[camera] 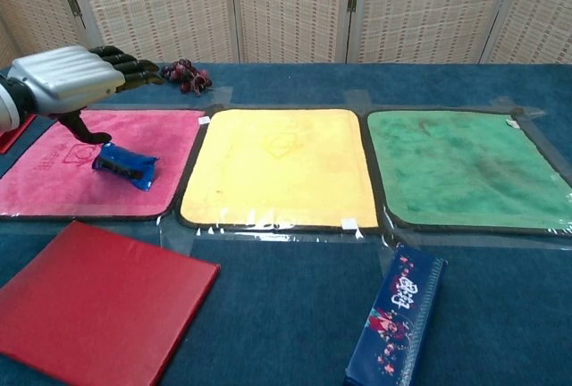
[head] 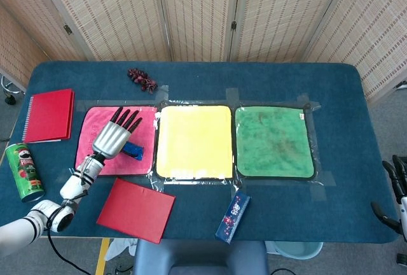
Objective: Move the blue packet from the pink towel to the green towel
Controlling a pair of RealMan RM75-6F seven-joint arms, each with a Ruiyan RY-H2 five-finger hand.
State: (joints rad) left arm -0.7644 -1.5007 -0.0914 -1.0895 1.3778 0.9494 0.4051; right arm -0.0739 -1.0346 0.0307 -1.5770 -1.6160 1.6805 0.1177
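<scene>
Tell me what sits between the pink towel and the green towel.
The yellow towel lies between the pink towel and the green towel, nothing resting on it; both head and chest views show this.

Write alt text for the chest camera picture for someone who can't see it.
A robot's left hand hovers open above a blue packet lying on a pink towel, not touching it. To the right lie a yellow towel and a green towel; a red notebook and a blue box sit in front.

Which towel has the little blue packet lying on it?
The pink towel, the leftmost of the three. The blue packet lies on it; the yellow towel and green towel are bare.
</scene>
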